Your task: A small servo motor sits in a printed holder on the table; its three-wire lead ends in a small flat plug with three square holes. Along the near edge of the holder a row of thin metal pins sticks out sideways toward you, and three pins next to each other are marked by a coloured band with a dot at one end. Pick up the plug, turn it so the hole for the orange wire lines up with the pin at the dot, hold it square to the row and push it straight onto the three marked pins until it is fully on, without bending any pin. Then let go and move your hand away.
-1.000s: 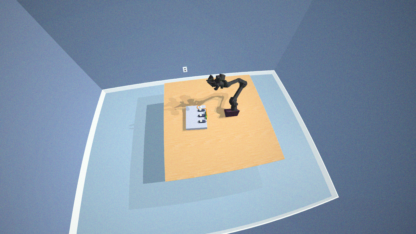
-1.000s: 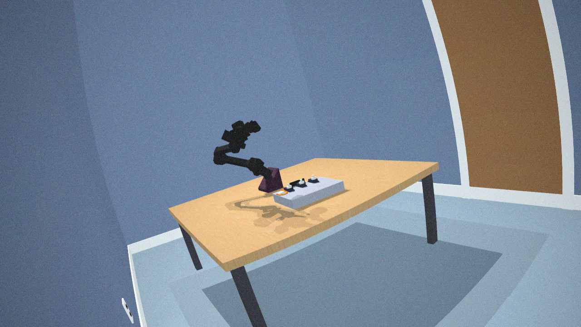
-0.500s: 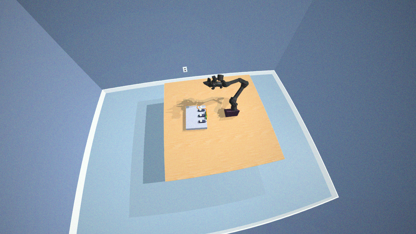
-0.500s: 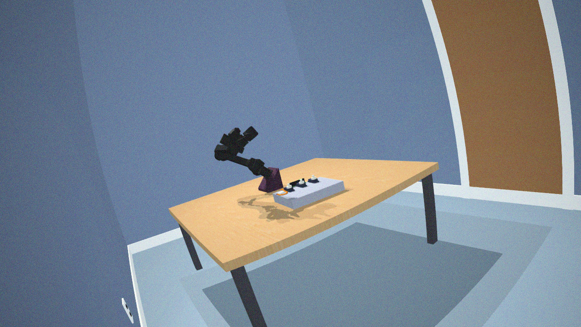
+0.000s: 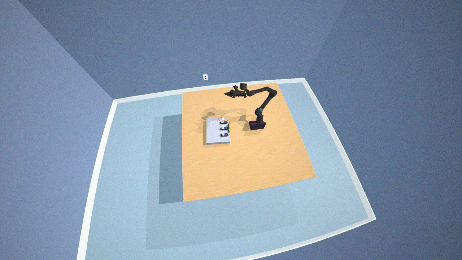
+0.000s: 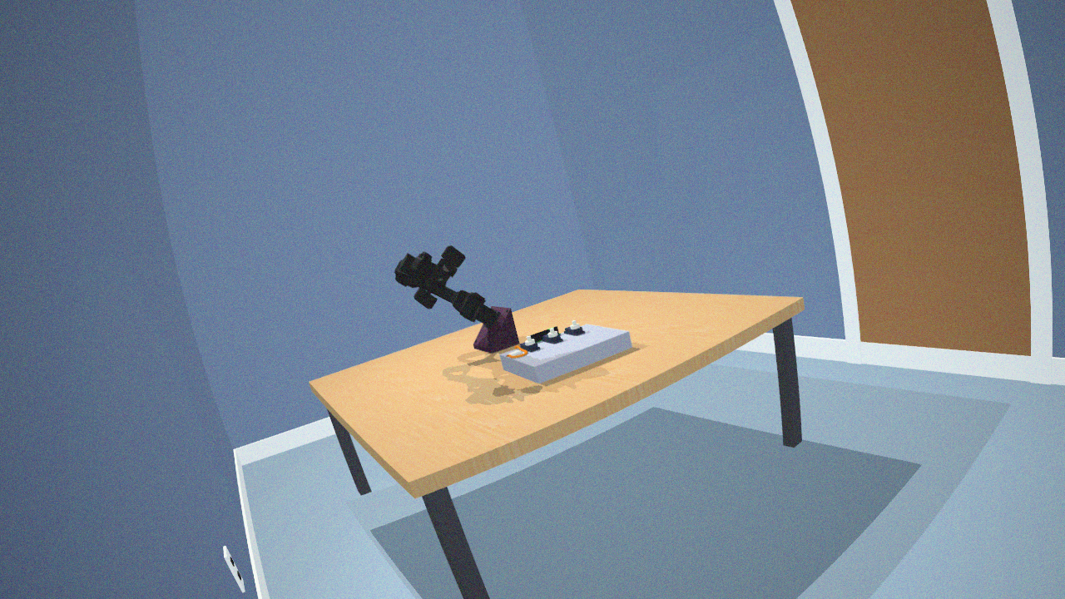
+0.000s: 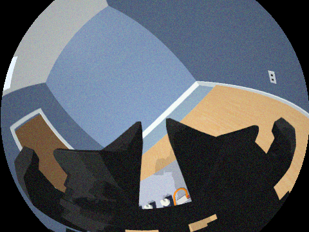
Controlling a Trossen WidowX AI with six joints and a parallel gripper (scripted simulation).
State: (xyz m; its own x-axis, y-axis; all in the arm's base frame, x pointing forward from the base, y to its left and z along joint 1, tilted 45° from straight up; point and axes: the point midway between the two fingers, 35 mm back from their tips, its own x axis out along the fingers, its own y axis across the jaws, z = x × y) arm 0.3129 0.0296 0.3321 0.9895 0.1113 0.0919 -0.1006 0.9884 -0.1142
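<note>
My gripper [image 5: 225,93] [image 7: 153,124] is partly open, with nothing between its fingers. It is high above the table, beyond the holder's far end in the top view. The pale holder [image 5: 213,133] [image 6: 588,354] [image 7: 156,186] lies on the table with three dark servos in a row, one being the end servo [image 5: 223,122] [image 6: 529,345]. An orange wire [image 5: 218,119] [image 7: 174,197] loops beside the end servo, around a small white piece [image 7: 183,200]. A green spot [image 5: 229,129] shows at the edge nearest the arm base. The plug and the single pins are too small to tell.
The wooden table [image 5: 245,161] [image 6: 402,424] carries the arm's purple base [image 5: 257,125] [image 6: 500,334], facing the holder's servo side. The arm's shadow falls on the table beside the holder. A wall socket [image 5: 205,77] [image 7: 271,77] is beyond the table.
</note>
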